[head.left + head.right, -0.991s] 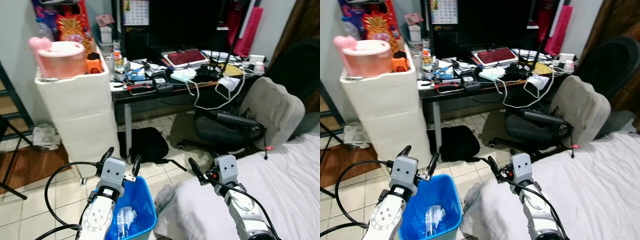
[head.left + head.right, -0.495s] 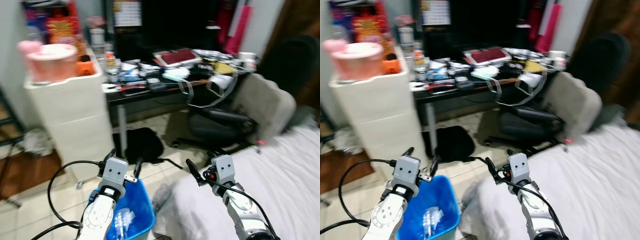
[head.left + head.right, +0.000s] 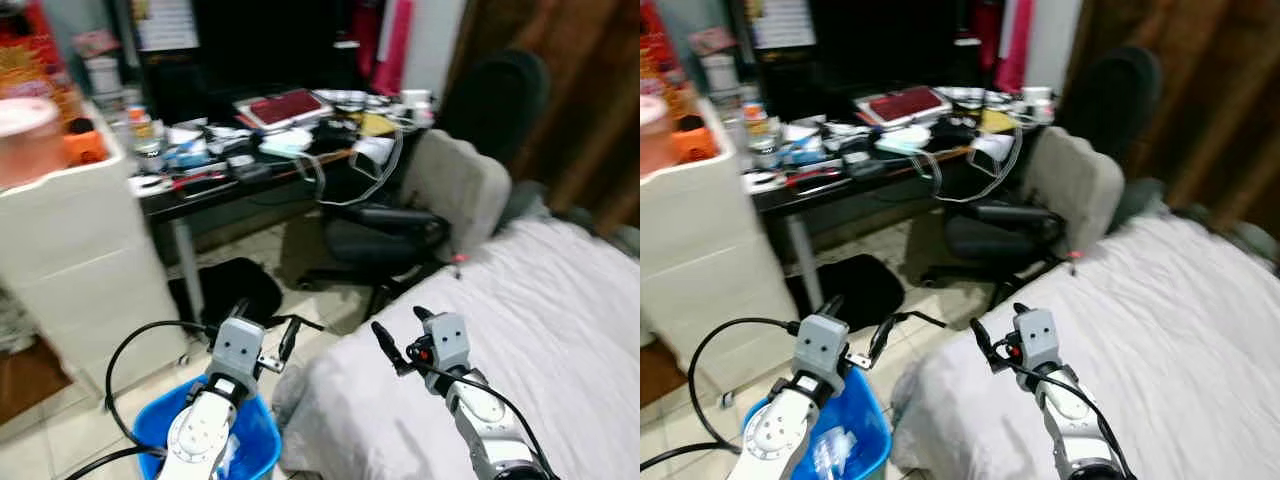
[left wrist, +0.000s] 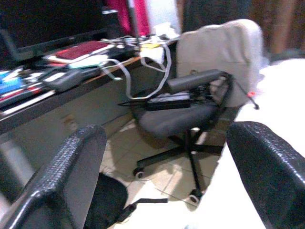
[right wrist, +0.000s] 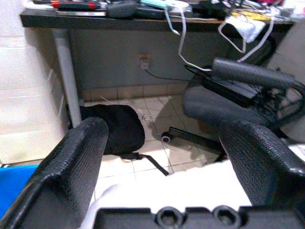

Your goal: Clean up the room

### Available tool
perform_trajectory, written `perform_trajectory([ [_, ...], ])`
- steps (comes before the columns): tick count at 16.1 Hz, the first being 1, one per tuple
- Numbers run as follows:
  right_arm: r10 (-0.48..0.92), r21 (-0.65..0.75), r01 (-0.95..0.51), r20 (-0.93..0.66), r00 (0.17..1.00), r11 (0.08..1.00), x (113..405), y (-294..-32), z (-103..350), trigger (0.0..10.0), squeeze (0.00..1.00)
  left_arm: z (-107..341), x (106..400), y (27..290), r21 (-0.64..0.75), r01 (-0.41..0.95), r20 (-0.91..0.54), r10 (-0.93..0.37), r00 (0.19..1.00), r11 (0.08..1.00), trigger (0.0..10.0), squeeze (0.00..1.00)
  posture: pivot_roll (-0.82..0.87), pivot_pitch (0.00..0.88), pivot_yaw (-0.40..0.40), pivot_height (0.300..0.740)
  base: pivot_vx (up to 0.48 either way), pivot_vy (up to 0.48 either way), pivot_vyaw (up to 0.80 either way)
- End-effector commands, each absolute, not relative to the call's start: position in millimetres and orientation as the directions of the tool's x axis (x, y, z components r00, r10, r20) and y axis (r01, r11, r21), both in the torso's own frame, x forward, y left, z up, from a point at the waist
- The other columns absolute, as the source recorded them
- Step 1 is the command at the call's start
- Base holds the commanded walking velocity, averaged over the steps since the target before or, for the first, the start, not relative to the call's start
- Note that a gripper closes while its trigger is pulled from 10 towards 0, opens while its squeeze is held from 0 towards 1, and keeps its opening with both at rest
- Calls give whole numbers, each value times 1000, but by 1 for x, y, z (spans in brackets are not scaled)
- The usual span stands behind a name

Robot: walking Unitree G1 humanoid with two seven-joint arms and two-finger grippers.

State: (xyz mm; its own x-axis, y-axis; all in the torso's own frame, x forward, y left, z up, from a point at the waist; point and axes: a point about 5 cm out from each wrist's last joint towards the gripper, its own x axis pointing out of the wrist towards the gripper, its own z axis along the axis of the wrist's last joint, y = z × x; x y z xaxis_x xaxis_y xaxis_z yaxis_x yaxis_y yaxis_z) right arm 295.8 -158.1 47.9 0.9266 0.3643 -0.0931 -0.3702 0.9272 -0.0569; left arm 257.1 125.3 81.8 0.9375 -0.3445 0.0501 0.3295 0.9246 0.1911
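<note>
Place: in a cluttered bedroom, between a desk and a bed, the head views soft with blur
Left gripper: raised above a blue bin, its two black fingers spread wide and holding nothing
Right gripper: held over the near corner of the bed, fingers likewise parted and empty
Bin: on the tiled floor just beside the bed's corner, partly hidden behind the left arm; pale crumpled rubbish lies inside, too blurred to name
Bed: covered in a white sheet, cut off at the right and lower edges
Chair: a grey office chair with a beige cover over its back, standing between desk and bed; its wheeled base is clearest in the left wrist view
Desk: dark top crowded with small items, most too smeared to identify; a red keyboard lies near the back and white cables hang over the front edge
Bag: a black shape on the floor under the desk, its form hard to read
Drawers: a white unit left of the desk, cut off at the frame edge, with a pink tub and an orange object on top
Background: dark screen behind the desk, red cloth hanging beside it, brown curtain at right
</note>
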Motion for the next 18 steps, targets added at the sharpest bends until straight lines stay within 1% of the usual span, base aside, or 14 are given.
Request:
perform_trajectory([
  [1, 362, -52, -369, -117, 925, 928, 293, -163, 44, 10000, 0, 78, 252, 119, 170, 364, 43, -376, 925, 916, 10000, 0, 67, 0, -56, 740, 0, -480, -800],
  [3, 389, -38, -397, -125, 913, 917, 291, -161, 42, 10000, 0, 78, 250, 117, 165, 392, 45, -404, 914, 905, 10000, 0, 61, 0, -51, 740, 0, -480, -800],
  [6, 392, -27, -398, -124, 912, 917, 290, -161, 41, 10000, 0, 77, 249, 117, 160, 419, 42, -431, 902, 894, 10000, 0, 61, 0, -49, 740, 0, -480, -800],
  [11, 408, -23, -414, -135, 903, 910, 288, -159, 39, 10000, 0, 72, 251, 118, 114, 424, 17, -428, 903, 899, 10000, 0, 61, 0, -47, 740, 0, 0, -800],
  [14, 412, -15, -419, -145, 899, 908, 286, -161, 37, 10000, 0, 61, 245, 122, 75, 443, -33, -442, 897, 893, 10000, 0, 60, 0, -47, 740, -305, 374, -800],
  [16, 411, -12, -417, -152, 899, 909, 286, -162, 35, 10000, 0, 55, 244, 125, 97, 446, -65, -441, 895, 890, 10000, 0, 60, 0, -46, 740, -304, 375, -800],
  [18, 399, -10, -405, -148, 905, 914, 286, -163, 36, 10000, 0, 52, 251, 129, 125, 385, -80, -378, 923, 914, 10000, 0, 54, 0, -45, 740, 0, 0, -800],
])
